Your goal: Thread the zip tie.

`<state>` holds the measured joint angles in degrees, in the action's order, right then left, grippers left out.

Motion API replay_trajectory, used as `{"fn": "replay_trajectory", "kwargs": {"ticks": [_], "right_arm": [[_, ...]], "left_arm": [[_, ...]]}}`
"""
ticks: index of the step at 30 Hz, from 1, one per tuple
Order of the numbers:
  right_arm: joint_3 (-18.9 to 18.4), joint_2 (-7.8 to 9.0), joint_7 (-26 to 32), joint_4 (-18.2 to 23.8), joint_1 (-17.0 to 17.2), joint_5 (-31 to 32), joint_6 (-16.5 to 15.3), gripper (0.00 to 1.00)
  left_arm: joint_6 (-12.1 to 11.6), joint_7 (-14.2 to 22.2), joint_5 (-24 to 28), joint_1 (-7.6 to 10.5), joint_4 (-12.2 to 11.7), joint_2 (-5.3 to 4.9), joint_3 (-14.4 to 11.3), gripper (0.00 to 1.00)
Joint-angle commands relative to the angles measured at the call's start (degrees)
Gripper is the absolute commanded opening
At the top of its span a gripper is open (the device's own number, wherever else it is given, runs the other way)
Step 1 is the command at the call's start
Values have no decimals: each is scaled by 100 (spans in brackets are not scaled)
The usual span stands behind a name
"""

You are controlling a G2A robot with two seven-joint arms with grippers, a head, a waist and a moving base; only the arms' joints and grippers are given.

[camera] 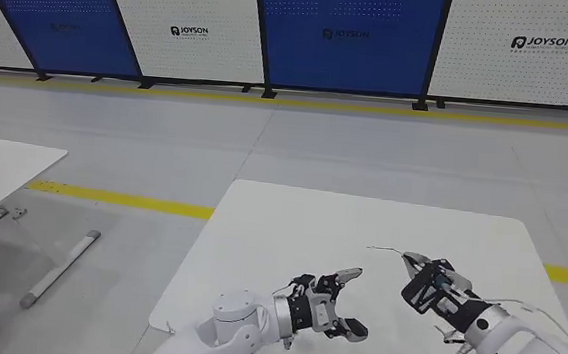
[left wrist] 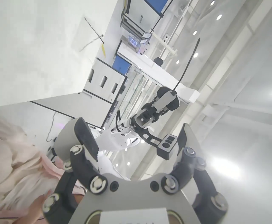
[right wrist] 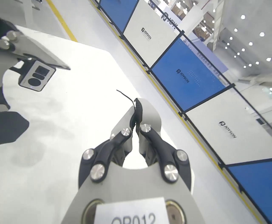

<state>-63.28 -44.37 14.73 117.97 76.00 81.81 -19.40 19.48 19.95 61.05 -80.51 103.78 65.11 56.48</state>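
Top view: both arms reach in over the white table (camera: 361, 218), side by side from its near edge. The left claw (camera: 352, 303) is released, its two fingers spread wide with nothing between them. Just beside it, the right claw (camera: 412, 269) is clenched on a thin black zip tie (camera: 386, 251). The free end of the tie runs out from the fingertips, away from the claw and over the bare table, off towards the left claw's side. The two claws are near each other but do not touch, and the tie's tip stops short of the left claw's upper finger.

Left wrist view: the left claw (left wrist: 136, 139) stands spread, its dark pads (left wrist: 87, 137) well apart with open space between them. Beyond that gap is the right claw (left wrist: 167, 96), closed on the zip tie (left wrist: 187, 63), which rises from its fingertips as a long, thin, slightly bowed strip.

Right wrist view: the right claw (right wrist: 136, 110) has its fingers pressed together, the zip tie (right wrist: 127, 98) pinched between the tips. A short curved length of it sticks out past them above the table (right wrist: 74, 89). One finger of the left claw shows off to the side, apart from the tie
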Motion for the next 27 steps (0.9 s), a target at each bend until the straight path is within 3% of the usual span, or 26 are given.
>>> {"fn": "replay_trajectory", "kwargs": {"ticks": [1, 3, 13, 16, 21, 27], "right_arm": [[253, -2, 63, 92, -21, 474, -8, 0], [432, -2, 105, 87, -98, 636, -8, 0], [432, -2, 105, 87, -98, 636, -8, 0], [432, -2, 105, 87, -98, 636, -8, 0], [422, -9, 62, 112, -49, 726, -8, 0], [235, 109, -233, 370, 281, 814, -8, 0]], "left_arm": [[0, -163, 448, 200, -30, -11, -79, 100], [0, -287, 807, 433, -145, -20, -121, 100], [0, -287, 807, 433, -145, -20, -121, 100], [-200, -423, 580, 490, -221, 2, -171, 100], [-816, -754, -19, 595, -394, 59, -303, 100], [-1024, -761, -10, 641, -541, 110, -351, 100]]}}
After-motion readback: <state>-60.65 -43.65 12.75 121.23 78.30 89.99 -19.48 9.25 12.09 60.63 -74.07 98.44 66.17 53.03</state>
